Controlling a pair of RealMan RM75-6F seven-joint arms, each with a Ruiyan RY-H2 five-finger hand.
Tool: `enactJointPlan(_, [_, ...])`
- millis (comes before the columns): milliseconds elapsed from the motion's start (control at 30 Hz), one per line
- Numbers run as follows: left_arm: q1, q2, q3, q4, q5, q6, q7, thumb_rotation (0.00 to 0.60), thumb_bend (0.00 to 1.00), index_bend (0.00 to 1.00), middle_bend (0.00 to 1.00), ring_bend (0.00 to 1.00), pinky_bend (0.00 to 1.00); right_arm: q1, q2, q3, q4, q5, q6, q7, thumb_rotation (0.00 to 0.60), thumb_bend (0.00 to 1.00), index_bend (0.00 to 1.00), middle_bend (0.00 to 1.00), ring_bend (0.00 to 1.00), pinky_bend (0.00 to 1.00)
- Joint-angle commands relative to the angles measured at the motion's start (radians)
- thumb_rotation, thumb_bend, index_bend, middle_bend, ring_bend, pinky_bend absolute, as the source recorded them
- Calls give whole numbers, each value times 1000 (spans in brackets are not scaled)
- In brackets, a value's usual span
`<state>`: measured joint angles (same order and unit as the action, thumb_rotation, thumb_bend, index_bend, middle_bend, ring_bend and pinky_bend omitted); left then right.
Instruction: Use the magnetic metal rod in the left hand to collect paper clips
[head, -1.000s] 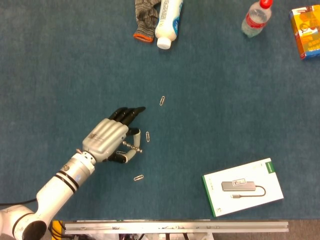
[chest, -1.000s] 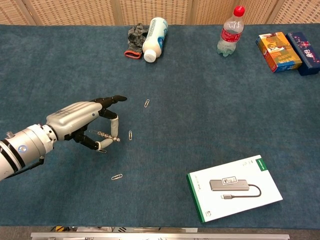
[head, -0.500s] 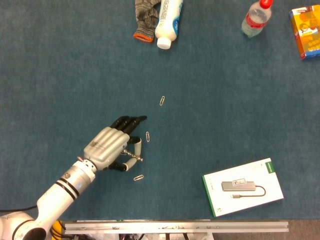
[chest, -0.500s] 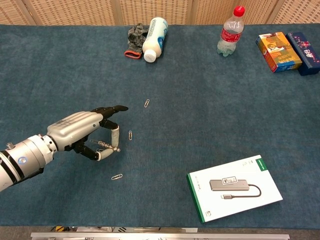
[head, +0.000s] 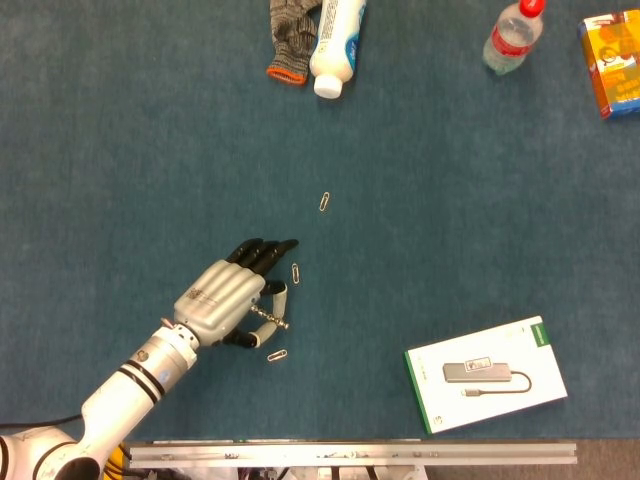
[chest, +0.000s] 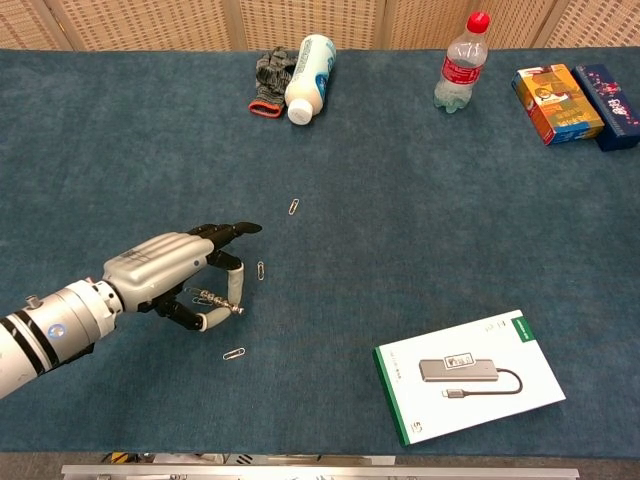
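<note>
Left hand (chest: 175, 275) pinches the magnetic rod (chest: 218, 299) low and level — tip aimed at the nearest paper clip (chest: 234, 354) for pickup.

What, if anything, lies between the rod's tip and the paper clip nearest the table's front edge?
Nothing visible does. The left hand holds the magnetic rod just above and left of that paper clip, with only bare blue table between them. The head view agrees.

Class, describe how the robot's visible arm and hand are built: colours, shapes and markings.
The left hand has a silver metallic back, black fingers and a pale thumb. The arm is a white, rounded tube with black rings at the wrist and a small blue mark.
</note>
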<state>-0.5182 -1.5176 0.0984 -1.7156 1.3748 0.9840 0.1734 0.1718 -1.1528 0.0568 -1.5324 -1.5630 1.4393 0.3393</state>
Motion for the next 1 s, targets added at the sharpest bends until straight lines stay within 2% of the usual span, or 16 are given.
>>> enactJointPlan(33, [1,-4,-2,2,-5,-6,5,600,383,644,0,0,0,0,1,0,0,-1,0,1,600,122,377,404,289,438])
enactJointPlan(700, [12,-35,-16,37,-29,-21,7,600,383,644,0,0,0,-1,-2,-2,2,0,0,1,600,122,377,404,289,438])
enactJointPlan(1000, [11,-7,-23,-31,18,5,10,600,383,645,0,0,0,-3,0,-1,2,-1,6,3,600,122,377,404,289,438])
